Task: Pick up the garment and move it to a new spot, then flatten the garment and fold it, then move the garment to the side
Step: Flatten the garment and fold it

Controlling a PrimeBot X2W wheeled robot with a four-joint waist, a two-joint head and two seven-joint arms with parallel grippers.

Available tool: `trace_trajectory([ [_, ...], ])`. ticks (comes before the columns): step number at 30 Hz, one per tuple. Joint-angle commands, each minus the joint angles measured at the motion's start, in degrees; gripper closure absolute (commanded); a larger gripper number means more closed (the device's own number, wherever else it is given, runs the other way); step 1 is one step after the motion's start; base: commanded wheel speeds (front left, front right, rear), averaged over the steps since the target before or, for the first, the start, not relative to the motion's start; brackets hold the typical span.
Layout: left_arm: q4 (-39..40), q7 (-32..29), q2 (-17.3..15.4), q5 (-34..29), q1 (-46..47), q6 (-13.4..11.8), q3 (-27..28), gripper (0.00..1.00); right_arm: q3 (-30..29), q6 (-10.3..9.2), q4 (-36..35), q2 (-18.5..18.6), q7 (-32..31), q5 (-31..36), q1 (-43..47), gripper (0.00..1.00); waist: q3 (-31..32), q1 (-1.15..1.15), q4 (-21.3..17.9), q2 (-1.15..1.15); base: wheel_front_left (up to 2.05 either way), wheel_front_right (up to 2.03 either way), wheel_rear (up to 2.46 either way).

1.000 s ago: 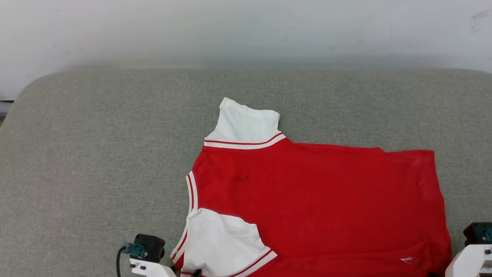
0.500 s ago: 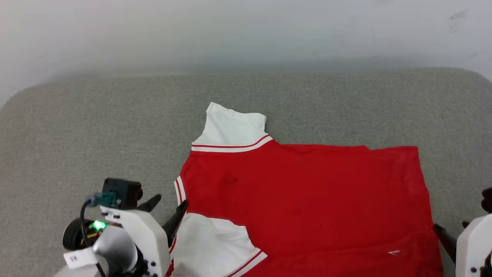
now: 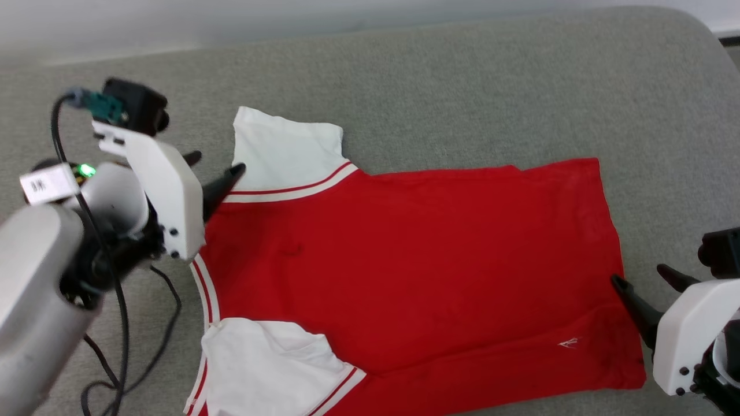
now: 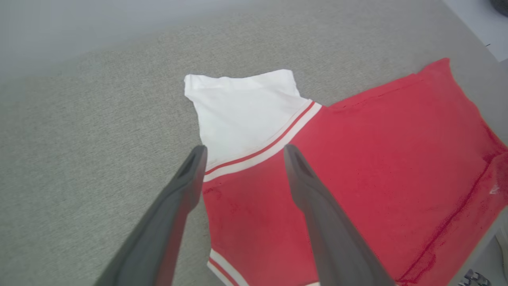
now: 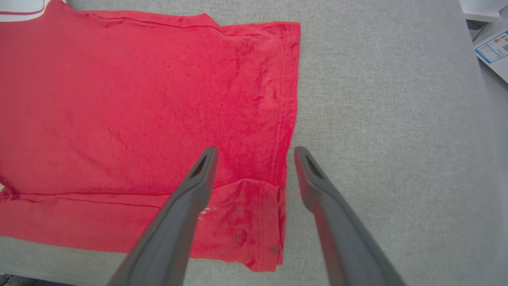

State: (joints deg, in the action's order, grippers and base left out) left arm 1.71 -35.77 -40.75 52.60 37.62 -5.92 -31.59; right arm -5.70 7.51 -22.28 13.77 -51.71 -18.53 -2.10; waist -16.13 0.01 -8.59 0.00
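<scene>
The garment lies flat on the grey pad, plain red side up, towards the pad's near edge. Its long axis runs across the pad: collar end to the robot's left, hem to the right. One white sleeve points away towards the pad's far side, and the other lies at the near edge.

The left gripper has its jaws wide apart and holds nothing. It sits at the striped trim of the far sleeve, one finger over the pad and one over the shirt. The tips do not touch the cloth. The right gripper is spread just as wide and also empty. It straddles the hem, one finger above red cloth and the other above bare pad.

The right wrist view picks up a small turned-over flap at the near hem corner. The head view alone takes in both sleeves together and a dark cable trailing on the pad by the collar.
</scene>
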Motion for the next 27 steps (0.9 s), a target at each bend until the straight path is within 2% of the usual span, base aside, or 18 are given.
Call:
trace_trajectory([
  [1, -1.5, -1.8, -0.5, 0.1, 3.2, 0.7, 0.3, 0.00, 0.4, -0.05, -0.5, -0.7, 0.3, 0.4, -1.2, 0.00, -3.4, -0.01, -2.6, 0.00, 0.00, 0.00, 0.00],
  [7, -10.4, -10.2, 0.3, -0.5, 14.8, 2.8, -1.2, 0.00, 2.0, -0.05, -0.4, -1.9, 1.4, 0.9, -3.4, 0.00, -7.7, -0.01, -4.8, 0.00, 0.00, 0.00, 0.00],
  [12, -18.1, -13.6, 1.7, -1.7, 21.9, 3.9, -2.6, 0.00, 3.3, -0.05, 0.3, -2.7, 2.4, 1.1, -4.8, 0.00, -10.6, -0.01, -6.3, 0.00, 0.00, 0.00, 0.00],
  [19, -27.8, -12.6, 3.2, -4.8, 27.6, 5.5, -4.1, 0.00, 4.7, -0.05, 1.2, -3.1, 3.7, 1.2, -6.4, 0.00, -13.2, -0.01, -7.9, 0.00, 0.00, 0.00, 0.00],
  [27, -36.2, -12.5, 4.0, -6.8, 29.2, 7.0, -6.3, 0.00, 5.4, -0.05, 1.8, -3.6, 4.7, 1.2, -7.0, 0.00, -15.1, -0.01, -8.7, 0.00, 0.00, 0.00, 0.00],
])
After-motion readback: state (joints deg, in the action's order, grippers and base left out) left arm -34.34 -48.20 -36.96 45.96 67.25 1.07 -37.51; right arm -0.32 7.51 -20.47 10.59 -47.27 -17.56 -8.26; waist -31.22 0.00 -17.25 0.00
